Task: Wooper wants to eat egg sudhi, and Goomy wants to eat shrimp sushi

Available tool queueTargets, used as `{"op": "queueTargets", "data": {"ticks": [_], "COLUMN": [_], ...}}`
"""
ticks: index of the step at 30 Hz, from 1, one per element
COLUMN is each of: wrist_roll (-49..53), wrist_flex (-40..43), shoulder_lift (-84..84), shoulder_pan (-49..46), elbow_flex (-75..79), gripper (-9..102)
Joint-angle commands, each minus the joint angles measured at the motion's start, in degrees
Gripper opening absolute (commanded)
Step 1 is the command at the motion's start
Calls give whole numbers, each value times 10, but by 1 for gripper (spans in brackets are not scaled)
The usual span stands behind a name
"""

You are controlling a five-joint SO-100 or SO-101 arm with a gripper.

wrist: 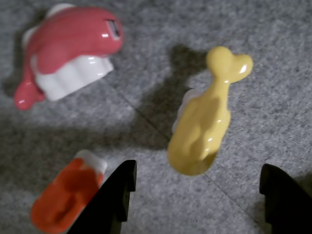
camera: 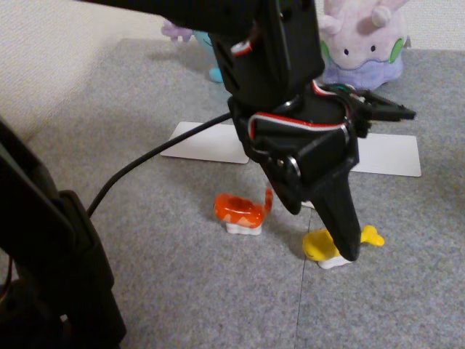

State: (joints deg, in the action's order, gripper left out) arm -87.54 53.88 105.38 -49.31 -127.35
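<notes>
Yellow egg sudhi [wrist: 204, 124], orange pale-striped shrimp sushi [camera: 238, 209], pinkish-red piece [wrist: 73, 39], lilac Goomy [camera: 363, 40], seemingly grey carpet [camera: 182, 276].

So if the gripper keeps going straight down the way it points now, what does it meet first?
Most likely the egg sushi: the open gripper has it lined up between its fingers in the wrist view, though the remaining depth is unclear.

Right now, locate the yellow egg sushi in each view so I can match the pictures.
Fixed view: egg sushi sits lower right on the grey carpet, partly behind the black tool.
Wrist view: egg sushi lies right of centre, tail toward the top, between the open tool's fingertips.
Shared landmark: the orange shrimp sushi, to its left in both.
</notes>
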Motion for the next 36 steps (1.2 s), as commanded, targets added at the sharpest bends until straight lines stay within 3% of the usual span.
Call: {"op": "queueTargets", "data": {"ticks": [1,10,36], "wrist_roll": [-1,-8,-16], "wrist_flex": [-22,-76,-120], "shoulder_lift": [-5,-71,-149], "shoulder_pan": [0,-5,-7], "elbow_flex": [25,25,23], "gripper": [30,30,30]}}
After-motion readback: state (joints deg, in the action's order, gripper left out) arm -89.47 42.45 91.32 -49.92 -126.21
